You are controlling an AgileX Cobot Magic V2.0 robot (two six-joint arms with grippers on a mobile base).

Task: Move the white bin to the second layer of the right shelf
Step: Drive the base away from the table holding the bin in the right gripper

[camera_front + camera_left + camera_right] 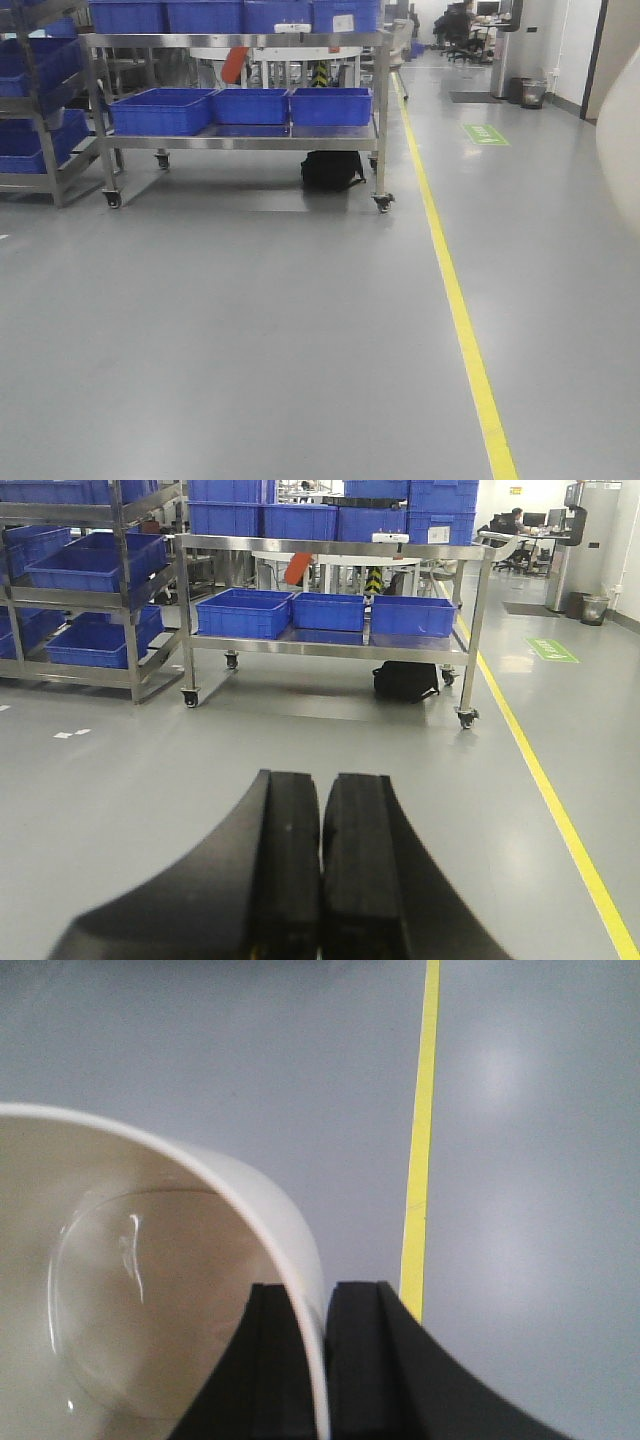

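The cream-white smooth plastic bin [150, 1290] hangs over the bare grey floor [200, 1060], just left of the yellow floor line [420, 1160]. The right hand [327, 1305] is clamped on one wall at the rim. The bin looks empty and glossy inside. The left hand [321, 800] is closed on nothing, its fingers pressed together.

A single pinch on a slick, tapered wall is likely the weak point. Any jolt could make the bin swing, twist or slip out. The right shelf's second layer shows only from a distance, so clearance there cannot be judged. That wheeled steel shelf [385, 120] of blue rectangular crates [160, 110] stands ahead.

No brand can be read. The green floor sign [485, 134] and the white crate label [343, 22] are too small to read.
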